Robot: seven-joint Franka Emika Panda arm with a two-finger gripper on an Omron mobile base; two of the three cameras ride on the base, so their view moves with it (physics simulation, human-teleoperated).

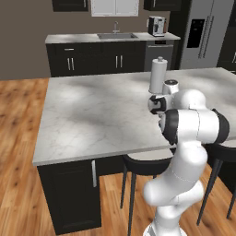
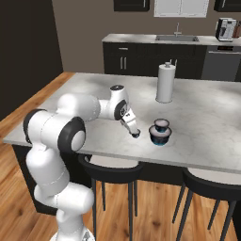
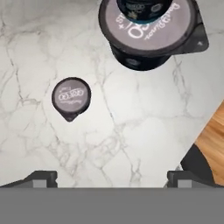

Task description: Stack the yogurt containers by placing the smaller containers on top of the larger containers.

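Note:
In the hand view, the tiny yogurt container (image 3: 71, 97) stands alone on the marble counter (image 3: 131, 131), its pale printed lid facing up. The widest container (image 3: 170, 39) is at the top of that view with the mid-sized container (image 3: 142, 8) sitting on its lid. From the right base view this stack (image 2: 160, 132) is near the counter's front edge. My gripper (image 2: 132, 130) hangs just left of the stack, pointing down at the counter. Its fingertips (image 3: 41, 178) stand wide apart and open with nothing between them. The tiny container lies ahead of them, left of centre.
A tall white paper-towel roll (image 2: 165, 83) stands behind the stack, also visible as the roll (image 1: 157, 76) behind my arm. Black stools (image 2: 113, 170) sit under the counter's front edge (image 2: 188, 164). Wooden floor (image 3: 214, 135) shows past that edge.

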